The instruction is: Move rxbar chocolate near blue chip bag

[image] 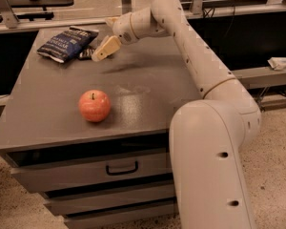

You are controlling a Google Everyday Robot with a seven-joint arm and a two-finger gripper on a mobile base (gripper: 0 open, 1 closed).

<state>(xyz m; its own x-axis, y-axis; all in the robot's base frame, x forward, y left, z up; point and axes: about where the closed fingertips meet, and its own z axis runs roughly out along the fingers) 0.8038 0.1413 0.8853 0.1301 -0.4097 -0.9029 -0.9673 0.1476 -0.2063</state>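
Observation:
The blue chip bag [66, 43] lies crinkled at the table's far left corner, white lettering up. The rxbar chocolate [86, 54], a small black bar, lies flat on the table against the bag's right edge. My gripper [103, 42] hovers just right of the bar and slightly above the table. It is open and holds nothing. One tan finger [106, 48] points down-left toward the bar.
A red apple [94, 105] stands near the table's front left. The grey table [148, 85] has drawers below its front edge. My arm reaches in from the right across the far side. Shelving and a dark gap lie behind the table.

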